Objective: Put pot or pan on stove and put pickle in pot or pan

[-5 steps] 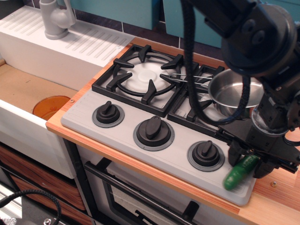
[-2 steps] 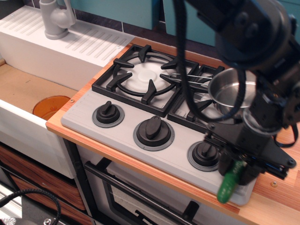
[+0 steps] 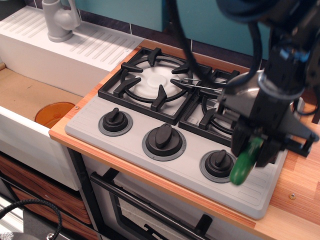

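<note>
Teal wall (image 3: 210, 22) behind a wooden counter (image 3: 300, 195); white sink (image 3: 30, 100) left, perhaps a grey faucet (image 3: 59, 20).

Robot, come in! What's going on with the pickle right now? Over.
Gripper shut on pickle, hanging over the stove front. Saucepan on right burner, mostly hidden behind arm. Nothing blocking.

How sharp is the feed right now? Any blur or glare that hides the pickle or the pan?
In the observation.image view, the pickle reads blurred and soft-edged in the gripper; the arm above is dark and slightly soft near the top edge; the pan is mostly hidden behind the arm, only a bright sliver of rim showing; the stove is evenly lit, with no glare.
</note>
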### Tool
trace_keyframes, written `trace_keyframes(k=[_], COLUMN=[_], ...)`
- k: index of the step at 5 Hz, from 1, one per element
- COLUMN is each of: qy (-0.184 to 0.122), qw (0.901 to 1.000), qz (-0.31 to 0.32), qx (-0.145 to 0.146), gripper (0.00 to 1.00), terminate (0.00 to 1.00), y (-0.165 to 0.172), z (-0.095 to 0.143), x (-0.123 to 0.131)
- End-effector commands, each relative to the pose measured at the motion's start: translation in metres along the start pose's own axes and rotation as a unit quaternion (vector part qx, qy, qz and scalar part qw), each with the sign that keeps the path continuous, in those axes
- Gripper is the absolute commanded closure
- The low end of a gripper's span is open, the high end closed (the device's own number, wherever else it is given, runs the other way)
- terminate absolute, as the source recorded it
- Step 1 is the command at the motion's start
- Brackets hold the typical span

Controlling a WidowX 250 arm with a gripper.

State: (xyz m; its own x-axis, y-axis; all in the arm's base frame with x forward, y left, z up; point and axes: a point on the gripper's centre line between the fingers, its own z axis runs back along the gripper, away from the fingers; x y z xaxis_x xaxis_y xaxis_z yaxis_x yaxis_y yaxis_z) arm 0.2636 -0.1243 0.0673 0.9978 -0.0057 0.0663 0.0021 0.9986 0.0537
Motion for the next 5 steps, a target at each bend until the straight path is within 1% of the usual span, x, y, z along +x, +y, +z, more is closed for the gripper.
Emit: trace_keyframes(k=[1,2,3,4,5], qy=[-0.036,-0.050,-0.056,-0.069,-0.081], qw=[0.9992,0.9985,0.9981,0.9971,0.9961], qz=[0.005,0.008,0.008,0.003,0.004], qx=[-0.015,-0.019,-0.025,-0.033,-0.035], gripper=[1.00,1.00,1.00,1.00,1.00], terminate=[0.00,0.00,0.00,0.00,0.00], y=[0.013,0.016,0.018,0.022,0.022], z=[0.025,0.018,0.015,0.010,0.004], x=[0.050,0.069,0.081,0.097,0.107])
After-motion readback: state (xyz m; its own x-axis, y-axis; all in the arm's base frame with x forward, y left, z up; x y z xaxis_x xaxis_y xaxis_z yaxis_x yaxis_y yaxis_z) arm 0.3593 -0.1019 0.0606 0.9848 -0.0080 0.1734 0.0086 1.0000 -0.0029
